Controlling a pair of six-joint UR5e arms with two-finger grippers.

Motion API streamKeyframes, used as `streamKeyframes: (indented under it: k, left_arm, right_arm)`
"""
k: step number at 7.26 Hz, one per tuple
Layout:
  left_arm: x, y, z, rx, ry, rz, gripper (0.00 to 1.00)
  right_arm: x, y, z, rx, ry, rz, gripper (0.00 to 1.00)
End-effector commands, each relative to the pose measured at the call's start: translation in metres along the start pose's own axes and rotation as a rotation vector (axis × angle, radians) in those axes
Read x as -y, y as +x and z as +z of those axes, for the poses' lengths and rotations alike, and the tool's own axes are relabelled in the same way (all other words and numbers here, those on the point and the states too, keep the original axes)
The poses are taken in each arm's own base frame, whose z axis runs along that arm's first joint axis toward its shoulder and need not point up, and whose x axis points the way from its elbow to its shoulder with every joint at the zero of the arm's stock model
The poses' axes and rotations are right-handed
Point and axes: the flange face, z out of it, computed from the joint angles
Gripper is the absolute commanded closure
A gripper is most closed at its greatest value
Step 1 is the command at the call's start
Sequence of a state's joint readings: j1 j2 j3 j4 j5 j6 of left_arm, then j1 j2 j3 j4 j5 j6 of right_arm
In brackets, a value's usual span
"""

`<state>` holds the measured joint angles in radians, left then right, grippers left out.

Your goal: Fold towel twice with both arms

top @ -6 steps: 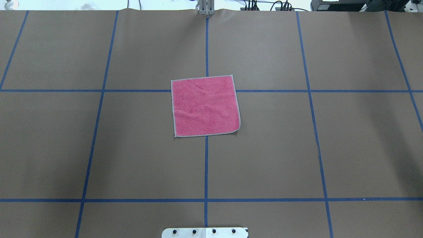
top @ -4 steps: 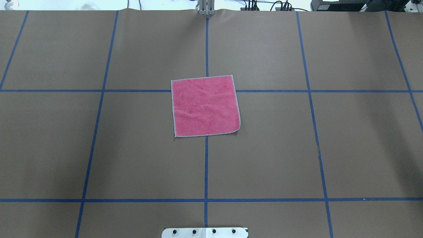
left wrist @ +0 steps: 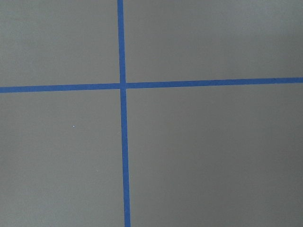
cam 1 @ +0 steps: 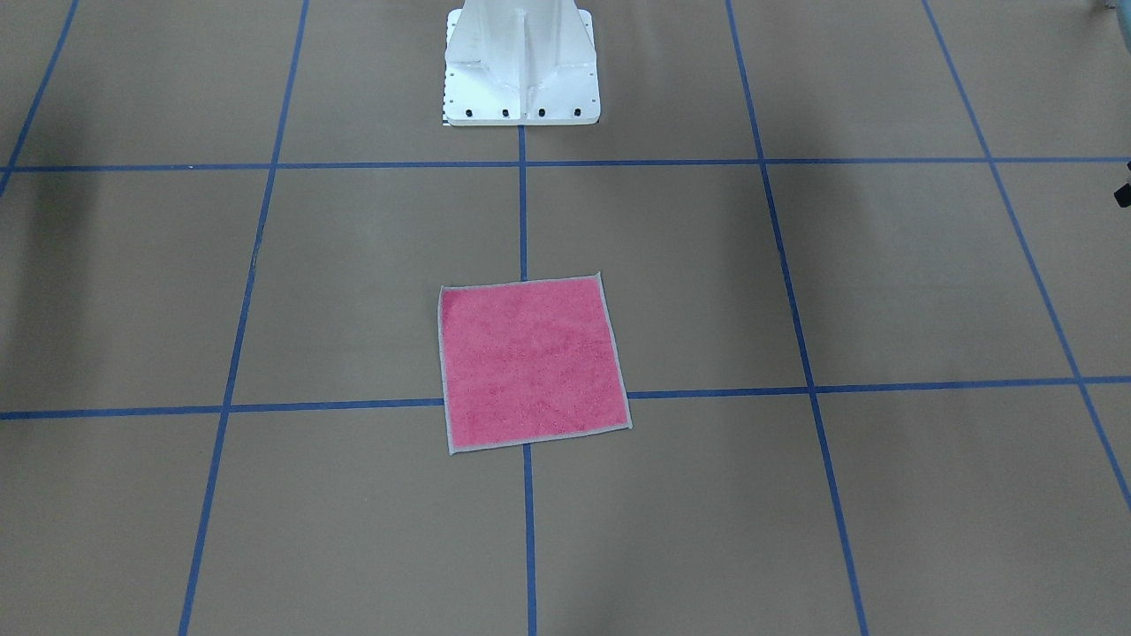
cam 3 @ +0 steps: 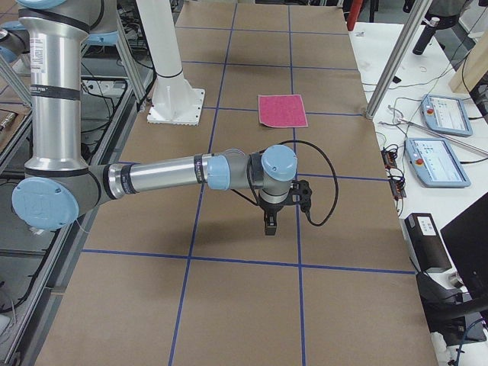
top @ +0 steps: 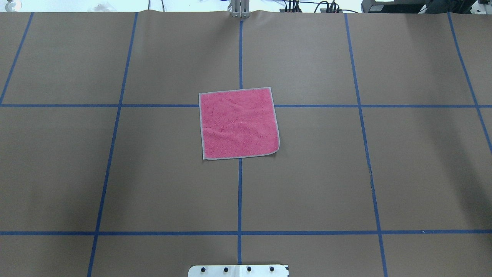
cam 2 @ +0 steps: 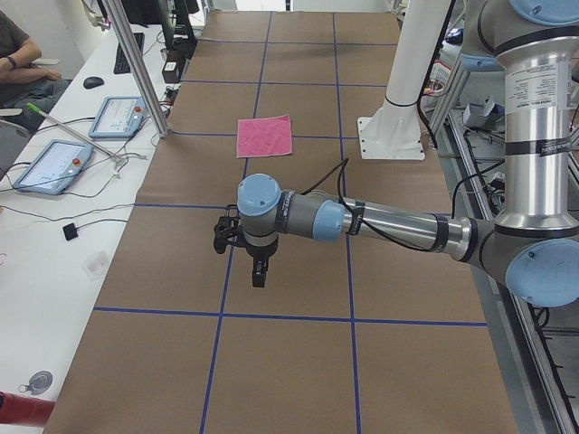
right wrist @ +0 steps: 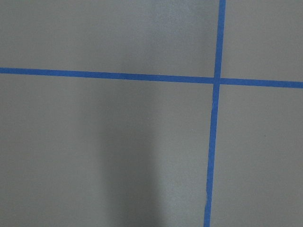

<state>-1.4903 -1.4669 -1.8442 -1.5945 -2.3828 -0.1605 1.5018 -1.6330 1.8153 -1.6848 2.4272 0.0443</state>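
Observation:
The towel (top: 239,123) lies flat and unfolded, pink face up with a pale grey border, at the middle of the brown table (top: 307,184); it also shows in the front view (cam 1: 533,362) and both side views (cam 2: 264,136) (cam 3: 282,110). Both arms hover far from it, over opposite ends of the table. The left gripper (cam 2: 260,271) points down above bare paper, and so does the right gripper (cam 3: 270,223). I cannot tell whether either is open or shut. Both wrist views show only brown paper crossed by blue tape.
The white pedestal base (cam 1: 521,71) stands at the robot's edge of the table. Aluminium posts (cam 2: 136,72) (cam 3: 396,61) rise at the far edge. Control tablets (cam 2: 52,165) (cam 3: 441,162) lie on the white bench, and a person (cam 2: 23,63) sits there.

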Motion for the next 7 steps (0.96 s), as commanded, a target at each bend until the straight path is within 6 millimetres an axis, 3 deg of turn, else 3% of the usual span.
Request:
streamKeyframes:
  k: [1,2,3,5,7]
  left_arm:
    - [-0.002,0.002,-0.001,-0.008,0.015,-0.007,0.00]
    - [-0.001,0.003,-0.001,-0.012,0.015,-0.034,0.00]
    - [0.001,0.021,-0.010,-0.054,0.028,-0.107,0.00]
    - [0.003,0.118,0.024,-0.133,-0.001,-0.177,0.00]
    - [0.025,0.256,0.049,-0.207,-0.039,-0.281,0.00]
  right_arm:
    - [0.000,-0.003,-0.001,0.015,0.002,-0.006,0.01]
    - [-0.002,-0.003,0.000,0.024,-0.002,-0.002,0.01]
    - [-0.004,-0.004,0.000,0.047,-0.002,0.001,0.00]
    - [0.002,-0.009,-0.004,0.055,0.060,-0.067,0.00]
    - [0.005,-0.020,0.003,0.060,0.068,-0.125,0.00]
